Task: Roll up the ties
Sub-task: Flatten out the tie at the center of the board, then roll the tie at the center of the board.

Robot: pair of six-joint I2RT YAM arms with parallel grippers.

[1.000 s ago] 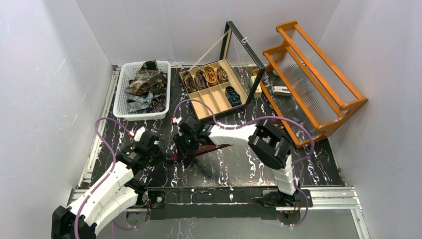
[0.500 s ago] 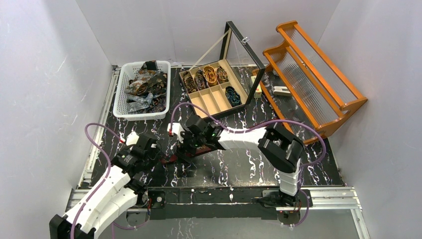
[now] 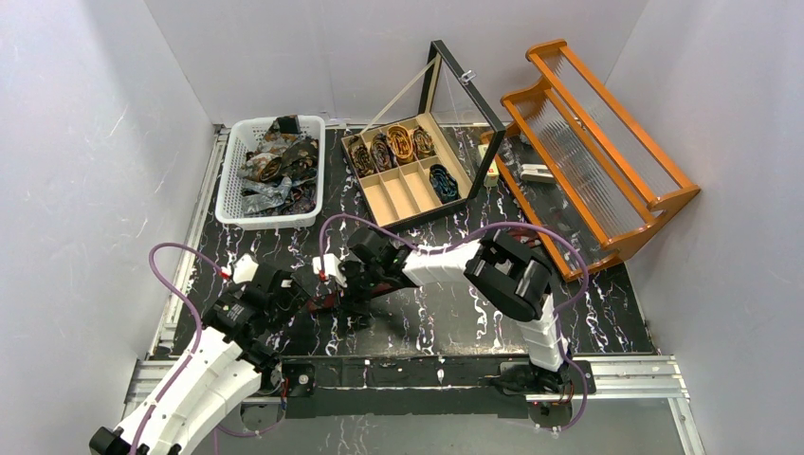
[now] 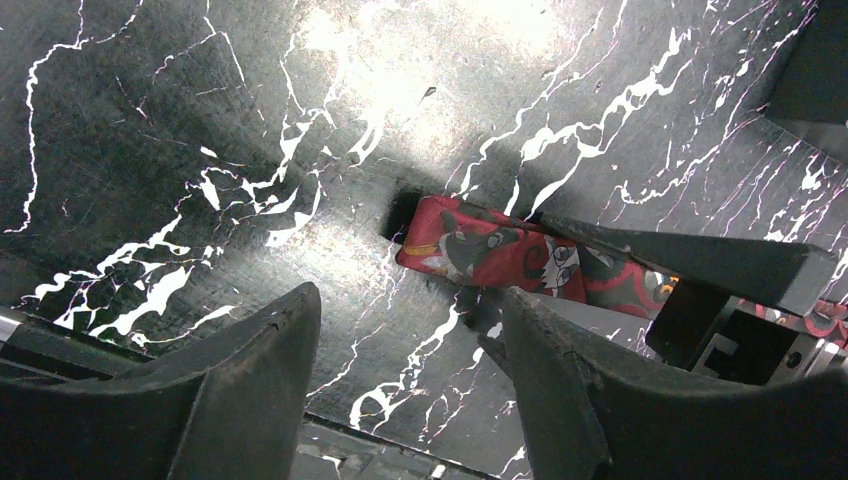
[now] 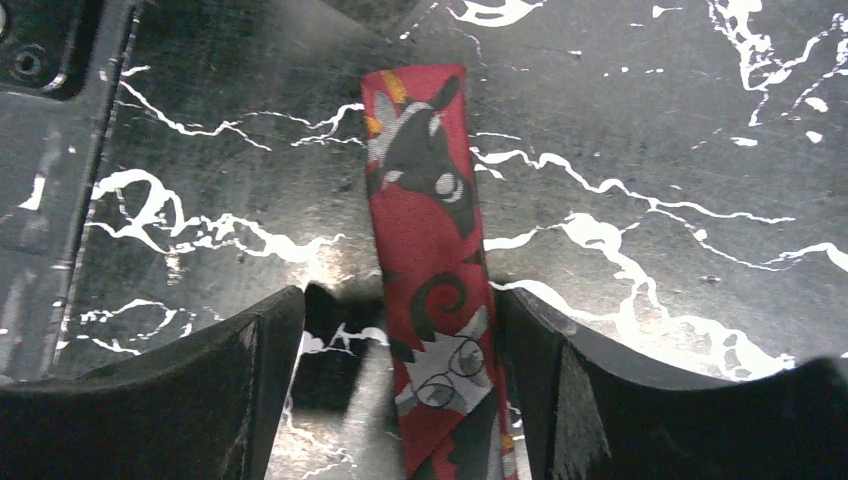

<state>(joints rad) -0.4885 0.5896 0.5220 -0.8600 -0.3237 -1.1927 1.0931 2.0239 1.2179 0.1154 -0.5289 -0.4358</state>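
Fabric tie (image 5: 430, 250), red and printed, lies flat on glossy white-veined tabletop (image 5: 650, 150).

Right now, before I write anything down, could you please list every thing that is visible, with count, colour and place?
red patterned tie: one, red with dark figures, flat on the table, near centre
rolled ties: five, brown, gold and blue, in the box compartments
loose ties: heap, count unclear, dark mixed, in the basket
basket: one, white, far left
box: one, pale wood, lid open, far centre
rack: one, orange, far right
table: one, black with white veins
left tool: one, black, open, near the tie's end
right tool: one, black, open, astride the tie
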